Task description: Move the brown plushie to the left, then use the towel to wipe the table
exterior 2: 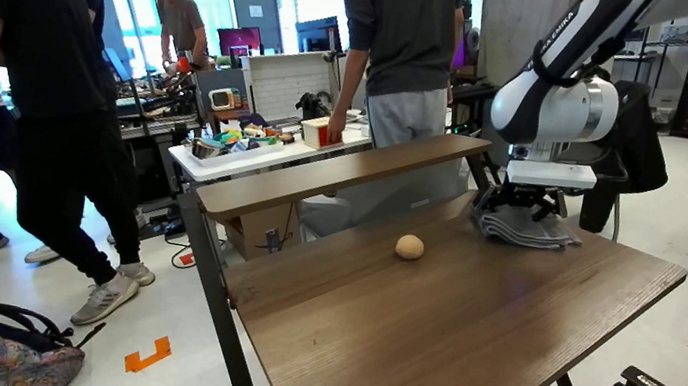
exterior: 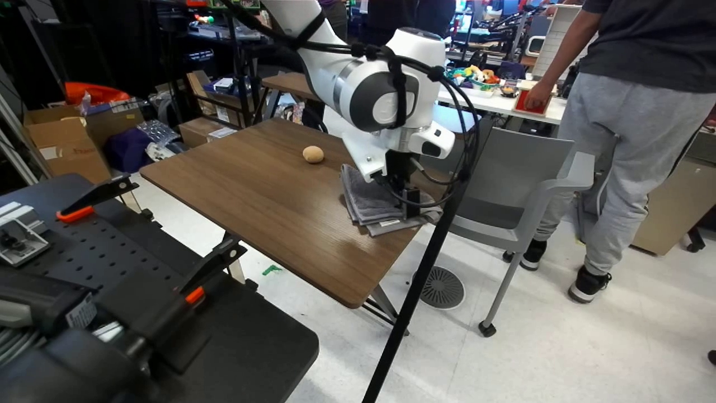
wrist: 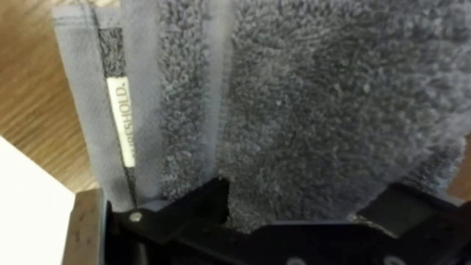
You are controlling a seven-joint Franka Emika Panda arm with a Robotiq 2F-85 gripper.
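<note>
At the lower left of an exterior view there is a black bench (exterior: 257, 336) with two dark clamps (exterior: 215, 263) along its edge, and in the upper left of the frame stands a cardboard box (exterior: 70, 148). The table (exterior: 251, 190), with brown wood-grain top, takes the middle of the frame. On it, in the upper middle, rests the brown plushie (exterior: 313, 154), small and round, well apart from the grey towel (exterior: 363, 196); in both exterior views it is to the left of this towel. The towel lies folded on the table, right of the centre, near the table edge. Over it hangs the white arm (exterior: 386, 95), with the tool (wrist: 309, 189) at the cloth. In the wrist view, a pale label (wrist: 122, 121) shows at the left part of the towel, and the fingers (wrist: 206, 200) of the tool, at the bottom, are spread wide, with towel visible between them; the tool has hold of nothing that I can see, and whether the tips press on the cloth I cannot tell. Farther right in an exterior view stands a grey chair (exterior: 514, 179), then a person (exterior: 643, 117) at the right edge.
</note>
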